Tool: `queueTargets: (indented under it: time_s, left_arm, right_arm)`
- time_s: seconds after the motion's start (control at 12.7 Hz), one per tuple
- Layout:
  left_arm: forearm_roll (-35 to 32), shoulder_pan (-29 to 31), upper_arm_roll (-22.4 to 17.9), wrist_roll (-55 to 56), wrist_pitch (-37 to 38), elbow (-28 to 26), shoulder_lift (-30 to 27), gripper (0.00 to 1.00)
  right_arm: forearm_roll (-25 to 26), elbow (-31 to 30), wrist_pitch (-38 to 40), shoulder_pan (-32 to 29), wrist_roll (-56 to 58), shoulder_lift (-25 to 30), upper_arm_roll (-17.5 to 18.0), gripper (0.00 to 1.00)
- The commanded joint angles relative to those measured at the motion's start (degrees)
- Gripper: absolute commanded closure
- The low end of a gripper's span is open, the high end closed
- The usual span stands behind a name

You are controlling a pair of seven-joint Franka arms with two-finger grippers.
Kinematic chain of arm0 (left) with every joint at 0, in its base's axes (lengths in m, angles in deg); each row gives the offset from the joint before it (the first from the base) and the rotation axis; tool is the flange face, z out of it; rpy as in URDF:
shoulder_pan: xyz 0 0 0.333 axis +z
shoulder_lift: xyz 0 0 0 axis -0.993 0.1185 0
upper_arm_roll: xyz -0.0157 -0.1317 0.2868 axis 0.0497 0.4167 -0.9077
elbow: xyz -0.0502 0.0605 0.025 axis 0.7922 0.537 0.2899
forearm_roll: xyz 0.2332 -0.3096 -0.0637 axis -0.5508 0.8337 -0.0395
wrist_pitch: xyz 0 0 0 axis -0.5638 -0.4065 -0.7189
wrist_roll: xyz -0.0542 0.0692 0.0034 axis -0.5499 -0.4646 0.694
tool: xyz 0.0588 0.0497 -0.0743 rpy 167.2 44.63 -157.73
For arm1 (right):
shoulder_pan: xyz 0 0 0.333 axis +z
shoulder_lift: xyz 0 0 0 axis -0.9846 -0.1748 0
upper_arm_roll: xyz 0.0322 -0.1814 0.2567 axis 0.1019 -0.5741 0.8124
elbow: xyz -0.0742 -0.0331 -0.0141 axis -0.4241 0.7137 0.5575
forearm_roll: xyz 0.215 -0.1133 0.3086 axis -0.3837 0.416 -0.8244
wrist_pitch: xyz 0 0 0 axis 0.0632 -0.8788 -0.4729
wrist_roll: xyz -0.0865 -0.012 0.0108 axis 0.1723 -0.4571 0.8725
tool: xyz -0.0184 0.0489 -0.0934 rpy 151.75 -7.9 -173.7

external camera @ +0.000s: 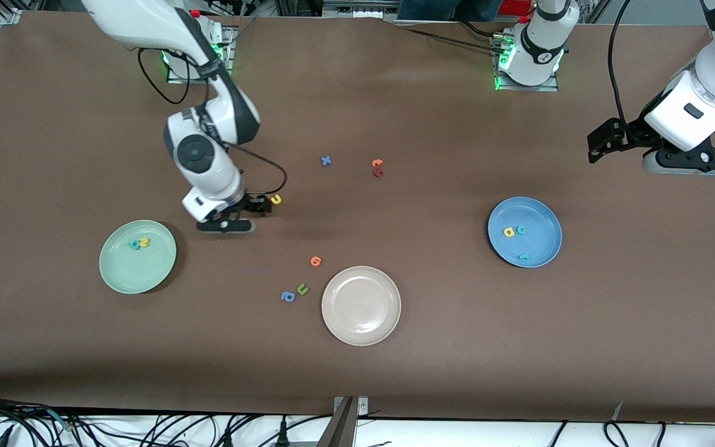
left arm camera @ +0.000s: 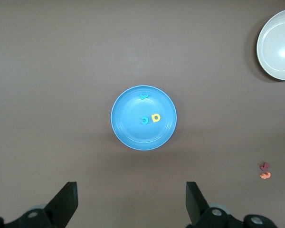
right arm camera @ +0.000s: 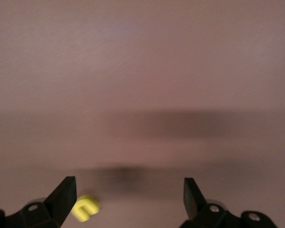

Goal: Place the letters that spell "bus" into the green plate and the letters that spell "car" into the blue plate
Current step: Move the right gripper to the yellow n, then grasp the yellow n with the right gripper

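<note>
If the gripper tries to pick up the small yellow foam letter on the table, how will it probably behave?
The small yellow foam letter lies flat, so it should not roll. It looks tiny and light, so the open right gripper beside it could easily nudge it away. Being foam, it probably squashes slightly rather than breaks.

**Both grippers open, right arm low at centre-left**

The right arm bends down from the upper left of the front view, its black two-finger right gripper (external camera: 263, 205) open near the tabletop. The left arm waits at the right edge, its black left gripper (external camera: 599, 144) open, held high.
</note>
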Motion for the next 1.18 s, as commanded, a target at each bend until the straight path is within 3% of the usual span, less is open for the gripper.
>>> queueTargets:
  time_s: [0.0, 0.32, 0.47, 0.63, 0.71, 1.1]
  left_arm:
    - [0.6, -0.3, -0.3, -0.4, 0.8, 0.8, -0.3, 0.0]
    - [0.6, -0.4, -0.3, -0.4, 0.8, 0.8, -0.3, 0.0]
    - [0.6, -0.4, -0.3, -0.4, 0.8, 0.8, -0.3, 0.0]
    - [0.6, -0.4, -0.3, -0.4, 0.8, 0.8, -0.3, 0.0]
    - [0.6, -0.4, -0.3, -0.4, 0.8, 0.8, -0.3, 0.0]
    - [0.6, -0.5, -0.3, -0.4, 0.8, 0.8, -0.3, 0.0]
  right_arm:
    - [3.8, -1.3, -0.2, 0.8, 1.2, -0.2, 2.2, 0.0]
    - [6.8, -2.8, -1.5, 0.8, 30.9, -0.1, 3.9, 0.0]
    - [10.0, -4.8, -7.1, 0.7, 40.0, -0.5, 3.7, 0.01]
    - [9.8, -8.2, -14.4, 0.7, 39.7, -1.1, 3.5, 0.12]
    - [9.7, -9.3, -17.2, 0.7, 39.6, -1.9, 3.4, 0.12]
    - [9.5, -11.1, -18.6, 0.6, 35.2, -1.9, 3.2, 0.2]
